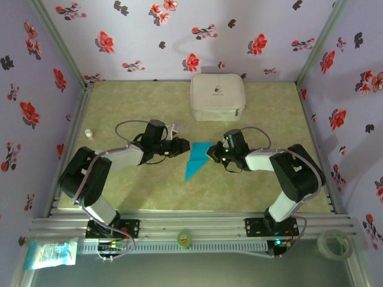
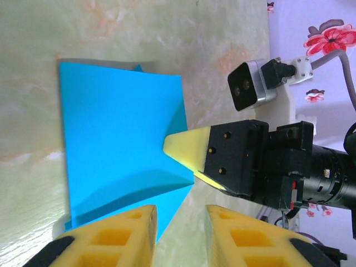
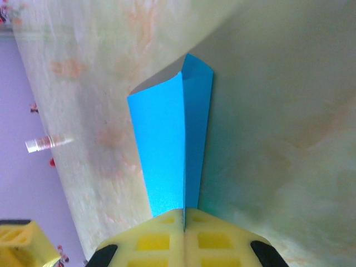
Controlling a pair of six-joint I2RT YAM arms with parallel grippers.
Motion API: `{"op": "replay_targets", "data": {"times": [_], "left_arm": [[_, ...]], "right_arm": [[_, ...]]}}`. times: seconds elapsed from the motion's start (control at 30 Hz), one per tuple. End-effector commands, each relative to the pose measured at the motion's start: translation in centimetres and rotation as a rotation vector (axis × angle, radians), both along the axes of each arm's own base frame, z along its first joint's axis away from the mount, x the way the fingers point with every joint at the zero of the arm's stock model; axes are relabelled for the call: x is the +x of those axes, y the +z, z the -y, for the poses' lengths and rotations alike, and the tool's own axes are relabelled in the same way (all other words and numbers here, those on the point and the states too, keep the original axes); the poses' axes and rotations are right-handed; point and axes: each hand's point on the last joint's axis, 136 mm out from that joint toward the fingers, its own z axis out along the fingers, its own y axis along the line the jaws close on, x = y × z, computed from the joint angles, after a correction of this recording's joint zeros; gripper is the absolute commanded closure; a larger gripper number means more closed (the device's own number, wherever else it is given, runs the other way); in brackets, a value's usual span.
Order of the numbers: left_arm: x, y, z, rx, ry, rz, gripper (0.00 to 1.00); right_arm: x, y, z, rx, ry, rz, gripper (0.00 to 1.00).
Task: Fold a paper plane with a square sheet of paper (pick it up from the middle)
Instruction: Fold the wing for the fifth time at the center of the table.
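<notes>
- The right gripper is clenched on the sheet of paper: its two yellow fingers press together with the folded blue edge pinched between them.
- From the left wrist, the right gripper's yellow tip sits on the sheet's right-hand side, where the paper rises into a ridge off the table.
- The left gripper is released. Its yellow fingers stand apart with bare table showing in the gap, and the sheet's near corner lies just beside one of them.
- From above, the left gripper and the right gripper face each other across the sheet.
- The sheet lies about the middle of the table, one pointed end reaching toward the near edge.
- A white zip case rests at the far edge, well apart from the paper.
- A small white bottle stands near the left edge.
</notes>
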Motion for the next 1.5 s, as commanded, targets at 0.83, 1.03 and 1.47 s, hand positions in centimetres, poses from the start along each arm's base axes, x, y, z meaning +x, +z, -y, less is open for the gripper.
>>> {"op": "replay_targets", "data": {"times": [0.83,1.03,1.47], "left_arm": [[-3.8,0.4,-3.0,0.282,-0.022,0.39,0.79],[-5.1,0.1,-1.3,0.376,-0.109,0.455,0.71],[-6.8,-3.7,1.4,0.664,-0.26,0.56,0.56]], "right_arm": [[-0.8,1.1,-1.0,-0.005,-0.109,0.011,0.95],[-0.9,1.4,-1.2,0.005,-0.117,0.016,0.95],[-0.7,1.7,-1.6,0.032,-0.124,0.015,0.95]]}}
